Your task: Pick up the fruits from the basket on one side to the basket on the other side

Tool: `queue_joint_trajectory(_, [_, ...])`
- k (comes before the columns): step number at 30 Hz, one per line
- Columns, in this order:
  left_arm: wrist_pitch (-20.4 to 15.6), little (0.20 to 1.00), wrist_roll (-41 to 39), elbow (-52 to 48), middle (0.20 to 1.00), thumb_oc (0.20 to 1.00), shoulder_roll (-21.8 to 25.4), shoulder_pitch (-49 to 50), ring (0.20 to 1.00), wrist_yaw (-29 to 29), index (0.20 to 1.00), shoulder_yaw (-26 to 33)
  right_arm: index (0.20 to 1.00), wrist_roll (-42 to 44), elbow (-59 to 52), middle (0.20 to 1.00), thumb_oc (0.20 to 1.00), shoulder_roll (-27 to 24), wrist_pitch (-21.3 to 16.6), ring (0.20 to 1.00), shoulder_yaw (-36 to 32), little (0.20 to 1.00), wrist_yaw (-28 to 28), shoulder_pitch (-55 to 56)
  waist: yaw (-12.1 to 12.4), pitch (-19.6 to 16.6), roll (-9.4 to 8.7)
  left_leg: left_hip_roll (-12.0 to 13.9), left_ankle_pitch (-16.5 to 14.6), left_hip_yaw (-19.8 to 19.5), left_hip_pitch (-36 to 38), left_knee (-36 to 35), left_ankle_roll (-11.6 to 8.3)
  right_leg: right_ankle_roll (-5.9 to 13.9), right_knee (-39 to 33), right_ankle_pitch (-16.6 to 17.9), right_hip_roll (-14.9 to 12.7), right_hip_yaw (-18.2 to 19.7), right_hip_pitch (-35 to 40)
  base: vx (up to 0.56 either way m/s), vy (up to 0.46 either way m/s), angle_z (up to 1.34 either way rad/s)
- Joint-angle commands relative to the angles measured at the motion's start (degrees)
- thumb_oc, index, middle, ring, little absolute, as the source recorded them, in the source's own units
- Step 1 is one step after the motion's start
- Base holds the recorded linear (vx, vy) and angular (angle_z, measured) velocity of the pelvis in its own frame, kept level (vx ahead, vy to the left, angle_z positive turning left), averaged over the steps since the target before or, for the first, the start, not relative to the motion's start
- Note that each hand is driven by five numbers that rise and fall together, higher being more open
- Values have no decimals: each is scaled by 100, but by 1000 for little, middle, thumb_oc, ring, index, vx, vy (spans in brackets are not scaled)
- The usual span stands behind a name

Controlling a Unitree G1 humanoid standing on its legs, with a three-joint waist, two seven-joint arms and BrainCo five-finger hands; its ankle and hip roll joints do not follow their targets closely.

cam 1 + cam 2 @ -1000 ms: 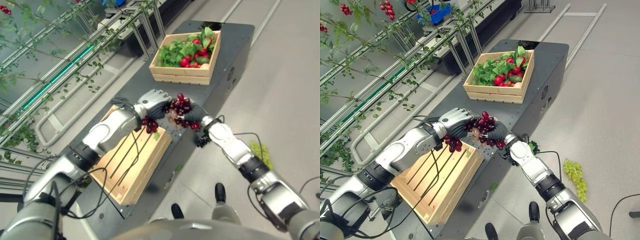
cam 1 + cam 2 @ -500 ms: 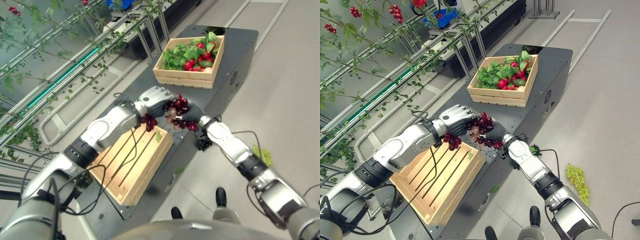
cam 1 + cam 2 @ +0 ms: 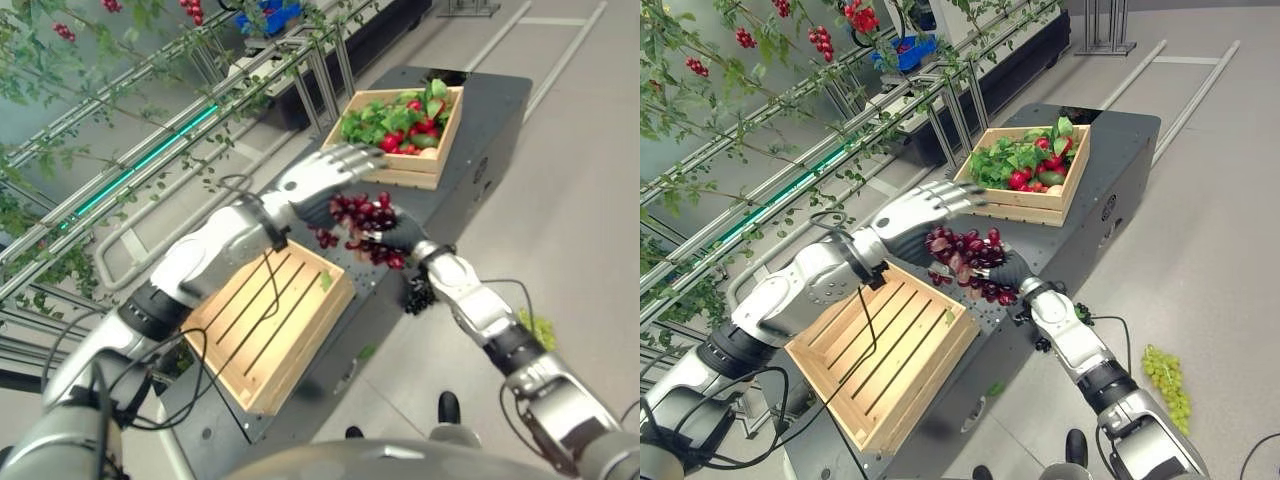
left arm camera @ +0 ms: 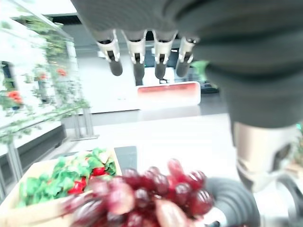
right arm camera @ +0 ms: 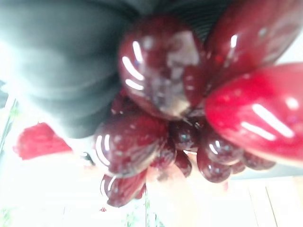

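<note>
Empty wooden crate (image 3: 880, 365) sits low-left. Left hand (image 3: 925, 207) hovers w/ fingers straight, holding nothing. Red grape bunch (image 3: 968, 258) is clamped in right hand (image 3: 1012, 272), above crate's far corner. Best: carry grapes away to the right, lower, then release. Full crate (image 3: 1028, 185) beyond.

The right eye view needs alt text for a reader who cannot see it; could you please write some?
The right hand holds a bunch of dark red grapes above the dark table, with the open left hand beside it. An empty wooden crate sits nearer, a crate of greens and red fruit farther off.
</note>
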Motion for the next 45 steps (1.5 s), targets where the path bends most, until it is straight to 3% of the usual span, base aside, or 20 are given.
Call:
queue_joint_trajectory(1, [324, 1000, -694, 311, 1000, 1000, -307, 527, 1000, 330, 1000, 359, 200, 314, -828, 200, 200, 246, -514, 200, -618, 200, -130, -85, -5, -161, -526, -130, -193, -74, 86, 71, -236, 503, 40, -1007, -168, 10, 664, -7, -36, 3])
queue_joint_trajectory(6, [464, 1000, -1600, 292, 1000, 1000, -1037, 2013, 1000, 319, 1000, 1110, 200, 360, -1214, 200, 200, 9, -477, 200, -1238, 200, -189, 514, 17, -160, -662, -116, -180, -197, 60, 113, -218, 463, 28, -999, -112, 74, 623, -28, -39, 0])
queue_joint_trajectory(8, [428, 1000, -2117, 323, 1000, 1000, -1313, 2395, 1000, 321, 1000, 1302, 200, 347, -1288, 200, 200, -62, -515, 200, -1373, 200, -193, 639, 15, -100, -784, -235, -380, -455, -67, 419, -116, 456, 46, -953, -130, 172, 570, -51, -23, -9])
queue_joint_trajectory(10, [341, 1000, -3032, 415, 1000, 1000, -1661, 2781, 1000, 488, 1000, 1505, 200, 309, -1344, 200, 200, -161, -591, 200, -1448, 200, -201, 696, 46, 18, -963, -701, -994, -901, -211, 1151, 115, 443, 121, -876, -197, 381, 451, -57, -7, -19])
queue_joint_trajectory(11, [342, 1000, -3034, 411, 1000, 1000, -1659, 2783, 1000, 488, 1000, 1508, 200, 310, -1344, 200, 200, -160, -592, 200, -1447, 200, -201, 693, 42, 12, -969, -711, -986, -899, -246, 1180, 125, 446, 125, -860, -209, 380, 428, -60, 23, -35])
queue_joint_trajectory(13, [258, 1000, -3732, 300, 1000, 1000, -1828, 3060, 1000, 605, 1000, 1748, 200, 401, -1417, 200, 200, -202, -702, 200, -1486, 200, -138, 700, 136, 52, -1074, -1207, -1252, -1489, -287, 1533, 296, 417, 254, -778, -80, 718, 127, -42, 36, -46])
queue_joint_trajectory(14, [260, 1000, -3733, 296, 1000, 1000, -1826, 3062, 1000, 604, 1000, 1751, 200, 402, -1418, 200, 200, -201, -703, 200, -1486, 200, -137, 699, 136, 38, -1086, -1221, -1225, -1483, -318, 1533, 301, 420, 256, -759, -95, 723, 96, -32, 54, -101])
queue_joint_trajectory(15, [179, 1000, -4208, 266, 1000, 1000, -1910, 3257, 1000, 621, 1000, 1911, 200, 415, -1437, 200, 200, -224, -770, 200, -1532, 200, -59, 728, 205, 37, -1204, -1425, -1274, -1987, -412, 1765, 373, 422, 347, -694, -51, 979, -122, -31, 46, -120])
queue_joint_trajectory(18, [116, 1000, -4755, 177, 1000, 1000, -2112, 3546, 1000, 570, 1000, 2126, 200, 396, -1672, 200, 200, -201, -859, 200, -1854, 200, 28, 1284, 124, 14, -1344, -1418, -1387, -2134, -327, 1492, 511, 492, 494, -583, -33, 1195, -351, -38, 114, -117])
queue_joint_trajectory(22, [88, 1000, -4944, 154, 1000, 1000, -2121, 3717, 1000, 440, 1000, 2182, 200, 329, -1870, 200, 200, -17, -953, 200, -2276, 200, 121, 1909, 13, -9, -1493, -1375, -1295, -1885, -208, 1206, 579, 627, 549, -440, -40, 1315, -539, -85, 134, -30])
queue_joint_trajectory(26, [69, 1000, -4927, 63, 1000, 1000, -1900, 3941, 1000, 400, 1000, 2342, 200, 193, -2064, 200, 200, 218, -1009, 200, -2661, 200, 201, 2596, -224, 161, -1686, -1234, -1072, -1304, -198, 730, 618, 1041, 523, 201, -67, 1609, -1110, -163, 137, -63])
queue_joint_trajectory(27, [68, 1000, -4928, 64, 1000, 1000, -1896, 3939, 1000, 400, 1000, 2346, 200, 192, -2067, 200, 200, 223, -1006, 200, -2660, 200, 201, 2594, -216, 150, -1708, -1252, -1045, -1289, -220, 723, 618, 1043, 520, 224, -80, 1629, -1138, -318, 111, -65])
queue_joint_trajectory(28, [41, 1000, -4853, 0, 1000, 1000, -1796, 4000, 1000, 470, 1000, 2489, 200, 160, -2107, 200, 200, 281, -1035, 200, -2693, 200, 233, 2661, -104, 291, -1753, -1020, -933, -778, -322, 655, 541, 1014, 775, -93, -193, 623, -1282, -204, 46, -87])
queue_joint_trajectory(29, [42, 1000, -4852, 0, 1000, 1000, -1792, 3997, 1000, 471, 1000, 2490, 200, 159, -2111, 200, 200, 287, -1033, 200, -2695, 200, 233, 2662, -105, 288, -1770, -1034, -912, -776, -335, 651, 541, 1012, 787, -88, -207, 628, -1302, -237, 72, -172])
queue_joint_trajectory(31, [55, 1000, -4825, -42, 1000, 1000, -1794, 4056, 1000, 475, 1000, 2522, 200, 193, -2063, 200, 200, 328, -1062, 200, -2760, 200, 200, 2778, -99, 306, -1784, -873, -821, -426, -330, 524, 474, 966, 915, -262, -441, 173, -1144, -90, 14, -165])
queue_joint_trajectory(34, [70, 1000, -4894, -90, 1000, 1000, -1803, 4000, 1000, 535, 1000, 2440, 200, 278, -2197, 200, 200, 461, -1085, 200, -2948, 200, 225, 3072, -171, 245, -1794, -715, -737, -70, -293, 375, 496, 932, 1227, -482, -538, 550, -798, -83, 1, -81])
queue_joint_trajectory(38, [79, 1000, -4916, -122, 1000, 1000, -1780, 3924, 1000, 567, 1000, 2392, 200, 321, -2314, 200, 200, 494, -1102, 200, -2967, 200, 245, 3098, -114, 196, -1806, -592, -736, 365, -330, 461, 480, 958, 1422, -554, -827, 330, -521, -76, -55, -91])
queue_joint_trajectory(41, [75, 1000, -4891, -153, 1000, 1000, -1778, 3838, 1000, 614, 1000, 2425, 200, 303, -2392, 200, 200, 527, -1114, 200, -2965, 200, 196, 3025, -10, 93, -1852, -457, -828, 831, -324, 524, 409, 1096, 1558, -584, -1193, -363, -161, -65, -80, -95])
queue_joint_trajectory(44, [58, 1000, -4886, -281, 1000, 1000, -1823, 3833, 1000, 679, 1000, 2549, 200, 268, -2500, 200, 200, 510, -1079, 200, -2867, 200, 172, 2827, 226, 7, -1940, -282, -863, 1654, -334, 684, 402, 1220, 1588, -399, -1657, -1612, 197, -106, -217, -151])
queue_joint_trajectory(45, [53, 1000, -4915, -286, 1000, 1000, -1829, 3827, 1000, 727, 1000, 2582, 200, 265, -2523, 200, 200, 517, -1071, 200, -2816, 200, 151, 2758, 232, -2, -1972, -191, -817, 1761, -342, 757, 355, 1188, 1371, -389, -1556, -1606, 168, -55, -273, -167])
